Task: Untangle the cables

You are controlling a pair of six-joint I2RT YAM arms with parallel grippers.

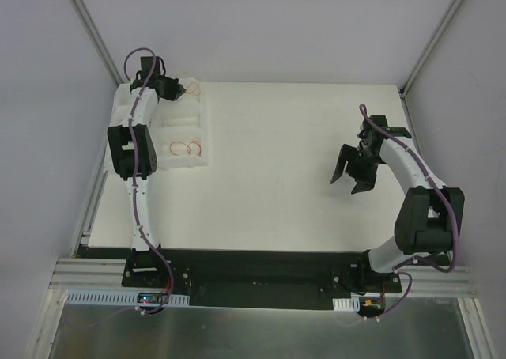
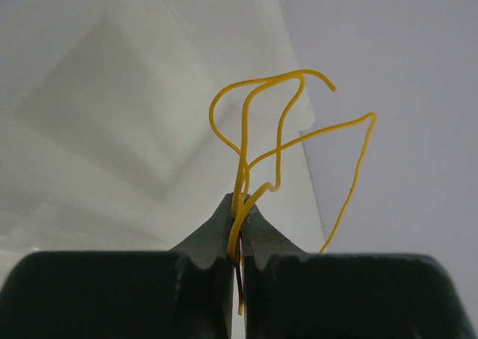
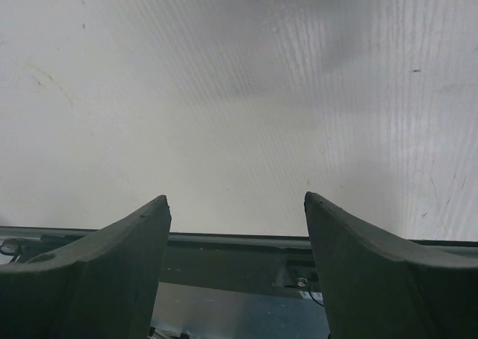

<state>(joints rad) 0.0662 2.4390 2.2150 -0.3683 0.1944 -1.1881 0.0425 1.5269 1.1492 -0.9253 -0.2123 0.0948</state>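
Yellow cable (image 2: 242,171): pinched tight in the left fingers (image 2: 224,223) and held over the far end of the tray (image 1: 180,123); its loops stand free above the tips.
Red cable (image 1: 187,147): curled in a nearer tray compartment, well apart from the yellow.
Right fingers (image 3: 134,242): spread wide, holding nothing, above the worktop (image 1: 277,177).
Progress: probably late. The two colours are parted and the yellow is not yet set down. A dark strand also sits in the grip.
Count: two cable colours, strands per colour unclear; one tray.
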